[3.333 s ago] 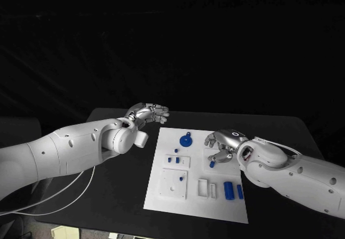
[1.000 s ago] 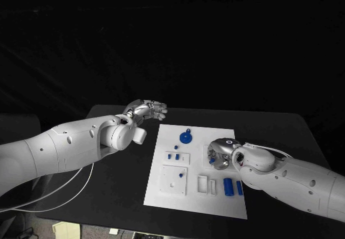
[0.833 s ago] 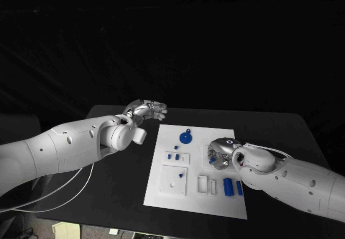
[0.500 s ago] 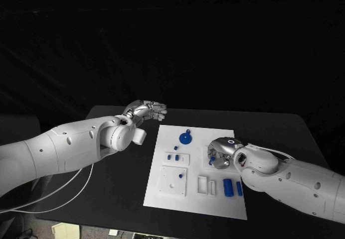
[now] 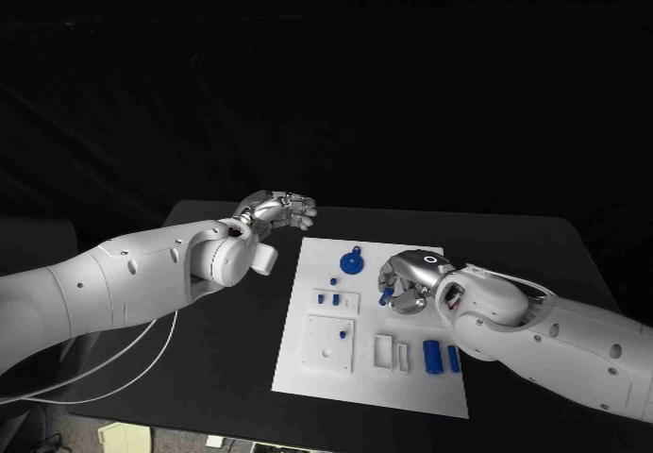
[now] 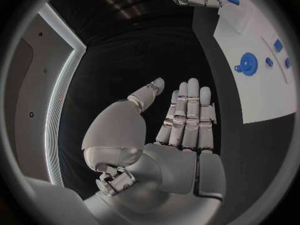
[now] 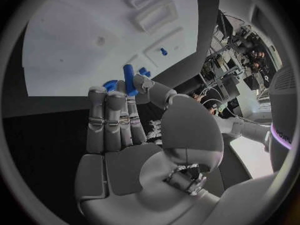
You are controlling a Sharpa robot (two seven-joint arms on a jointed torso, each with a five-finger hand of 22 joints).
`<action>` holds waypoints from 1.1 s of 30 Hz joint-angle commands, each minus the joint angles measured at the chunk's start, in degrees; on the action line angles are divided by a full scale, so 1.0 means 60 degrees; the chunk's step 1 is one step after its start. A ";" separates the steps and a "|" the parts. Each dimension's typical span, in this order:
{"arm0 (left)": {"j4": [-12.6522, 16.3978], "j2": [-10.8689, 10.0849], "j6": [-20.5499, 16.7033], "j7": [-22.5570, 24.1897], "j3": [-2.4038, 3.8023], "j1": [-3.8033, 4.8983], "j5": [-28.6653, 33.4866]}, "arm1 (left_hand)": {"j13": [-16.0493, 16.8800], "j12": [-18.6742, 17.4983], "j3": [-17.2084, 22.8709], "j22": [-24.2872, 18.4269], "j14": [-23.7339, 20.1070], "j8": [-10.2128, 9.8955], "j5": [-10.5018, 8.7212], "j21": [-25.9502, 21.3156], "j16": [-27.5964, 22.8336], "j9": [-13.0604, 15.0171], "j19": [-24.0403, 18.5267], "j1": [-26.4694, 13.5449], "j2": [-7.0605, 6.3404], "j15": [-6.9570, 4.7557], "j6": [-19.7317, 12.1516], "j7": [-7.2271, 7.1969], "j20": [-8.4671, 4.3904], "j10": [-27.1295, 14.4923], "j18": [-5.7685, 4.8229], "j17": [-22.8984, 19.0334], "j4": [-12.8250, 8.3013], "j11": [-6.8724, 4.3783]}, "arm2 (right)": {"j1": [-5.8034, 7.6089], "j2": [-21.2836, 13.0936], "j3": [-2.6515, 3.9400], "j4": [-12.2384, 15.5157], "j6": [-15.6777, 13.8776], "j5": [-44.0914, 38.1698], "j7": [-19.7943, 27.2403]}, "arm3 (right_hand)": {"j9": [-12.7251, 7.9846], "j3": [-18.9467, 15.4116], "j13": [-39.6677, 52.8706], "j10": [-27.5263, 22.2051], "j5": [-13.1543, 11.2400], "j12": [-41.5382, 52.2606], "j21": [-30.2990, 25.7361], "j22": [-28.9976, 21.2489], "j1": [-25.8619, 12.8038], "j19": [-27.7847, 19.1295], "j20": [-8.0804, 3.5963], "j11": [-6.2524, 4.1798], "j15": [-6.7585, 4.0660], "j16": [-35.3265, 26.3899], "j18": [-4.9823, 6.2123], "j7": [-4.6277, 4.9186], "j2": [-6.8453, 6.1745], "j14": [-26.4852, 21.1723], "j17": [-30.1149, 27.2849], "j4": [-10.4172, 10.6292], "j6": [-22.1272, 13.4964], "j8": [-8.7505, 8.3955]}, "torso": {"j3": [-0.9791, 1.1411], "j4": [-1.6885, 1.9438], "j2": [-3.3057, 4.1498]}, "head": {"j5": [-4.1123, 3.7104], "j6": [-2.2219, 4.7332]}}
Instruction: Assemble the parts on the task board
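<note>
The white task board (image 5: 310,373) lies in the middle of the black table. My right hand (image 5: 409,279) hovers over the board's right half and pinches a short blue peg (image 5: 387,295) between thumb and finger. The right wrist view shows that peg (image 7: 129,79) upright at the fingertips of my right hand (image 7: 119,130), above the board (image 7: 69,45). My left hand (image 5: 280,209) hangs off the board past its far left corner, fingers straight and holding nothing. The left wrist view shows my left hand (image 6: 181,125) flat and the round blue disc (image 6: 249,64) on the board (image 6: 262,102).
A round blue disc (image 5: 353,263) sits at the board's far end. Two small blue pegs (image 5: 328,299) stand in a left block, with one more peg (image 5: 343,335) nearer. Two blue cylinders (image 5: 440,358) lie at the near right beside white slots (image 5: 392,353).
My right hand came down on a blue peg on the board's right side, took hold of it, and has lifted it a little toward the left. My left hand has stayed put.
</note>
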 commanded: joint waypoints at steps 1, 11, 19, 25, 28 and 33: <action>0.0025 0.0034 0.0118 0.0076 0.0008 0.0012 0.0043 | -0.0003 0.0046 -0.0005 0.0009 0.0080 0.0053 -0.0041 -0.0052 -0.0037 -0.0014 0.0049 -0.0074 -0.0003 0.0004 -0.0058 -0.0021 0.0046 -0.0040 0.0098 0.0012 0.0067 -0.0007 | -0.0047 0.0250 -0.0013 0.0108 0.0048 -0.0229 0.0083 | 0.0005 0.0057 0.0013 0.0208 0.0062 0.0009 0.0054 0.0192 -0.0063 0.0075 -0.0014 0.0002 -0.0021 0.0051 0.0513 0.0013 0.0022 0.0023 -0.0014 -0.0007 0.0053 0.0054 | 0.0008 -0.0001 0.0008 | 0.0001 0.0020; -0.0020 0.0164 0.0134 0.0067 0.0009 0.0013 0.0044 | -0.0003 0.0048 -0.0005 0.0010 0.0081 0.0056 -0.0040 -0.0055 -0.0048 -0.0015 0.0049 -0.0077 0.0001 0.0005 -0.0058 -0.0021 0.0046 -0.0040 0.0098 0.0023 0.0074 -0.0007 | -0.0624 0.1460 -0.0171 -0.0059 0.0141 -0.0258 0.0296 | -0.0003 0.0087 0.0010 0.0203 0.0088 0.0000 0.0063 0.0188 -0.0082 0.0076 -0.0021 0.0004 -0.0020 0.0046 0.0513 0.0016 0.0037 0.0025 -0.0021 -0.0020 0.0051 0.0040 | 0.0006 0.0027 0.0008 | 0.0043 0.0025; -0.0018 0.0230 0.0144 0.0071 0.0010 0.0013 0.0054 | -0.0003 0.0048 -0.0006 0.0012 0.0080 0.0058 -0.0040 -0.0058 -0.0058 -0.0015 0.0048 -0.0081 0.0006 0.0006 -0.0058 -0.0021 0.0047 -0.0041 0.0098 0.0032 0.0079 -0.0007 | -0.0793 0.1864 -0.0376 -0.0269 0.0175 -0.0436 0.0368 | -0.0008 0.0089 0.0008 0.0204 0.0148 -0.0006 0.0076 0.0186 -0.0118 0.0076 -0.0027 0.0005 -0.0019 0.0044 0.0513 0.0017 0.0071 0.0029 -0.0027 -0.0063 0.0052 0.0029 | -0.0020 0.0029 0.0001 | 0.0141 -0.0033; -0.0006 0.0227 0.0150 0.0061 0.0010 0.0013 0.0070 | -0.0002 0.0049 -0.0007 0.0013 0.0081 0.0059 -0.0041 -0.0060 -0.0066 -0.0016 0.0048 -0.0084 0.0010 0.0006 -0.0059 -0.0021 0.0048 -0.0041 0.0097 0.0040 0.0084 -0.0007 | -0.0838 0.1981 -0.0562 -0.0562 0.0255 -0.0377 0.0419 | -0.0011 0.0085 0.0007 0.0206 0.0180 -0.0009 0.0084 0.0185 -0.0146 0.0075 -0.0031 0.0005 -0.0019 0.0044 0.0513 0.0018 0.0094 0.0033 -0.0031 -0.0095 0.0055 0.0022 | -0.0007 0.0020 0.0004 | 0.0269 -0.0115; -0.0057 0.0280 0.0140 0.0073 0.0010 0.0012 0.0079 | -0.0002 0.0049 -0.0007 0.0013 0.0081 0.0060 -0.0041 -0.0062 -0.0070 -0.0016 0.0048 -0.0084 0.0010 0.0007 -0.0059 -0.0021 0.0048 -0.0042 0.0097 0.0043 0.0085 -0.0007 | -0.0847 0.2030 -0.0637 -0.0652 0.0286 -0.0376 0.0426 | -0.0012 0.0083 0.0007 0.0205 0.0194 -0.0011 0.0087 0.0184 -0.0159 0.0074 -0.0032 0.0005 -0.0018 0.0044 0.0513 0.0019 0.0103 0.0034 -0.0032 -0.0106 0.0055 0.0019 | -0.0005 0.0005 0.0005 | 0.0304 -0.0156; -0.0127 0.0341 0.0155 0.0063 0.0009 0.0008 0.0087 | -0.0002 0.0050 -0.0009 0.0014 0.0083 0.0059 -0.0041 -0.0064 -0.0079 -0.0018 0.0048 -0.0090 0.0016 0.0007 -0.0063 -0.0020 0.0048 -0.0043 0.0097 0.0053 0.0092 -0.0007 | -0.0900 0.2075 -0.0751 -0.0710 0.0297 -0.0434 0.0423 | -0.0014 0.0081 0.0006 0.0203 0.0211 -0.0014 0.0090 0.0183 -0.0172 0.0072 -0.0033 0.0006 -0.0018 0.0044 0.0513 0.0019 0.0117 0.0034 -0.0033 -0.0123 0.0054 0.0014 | 0.0004 -0.0002 0.0015 | 0.0336 -0.0235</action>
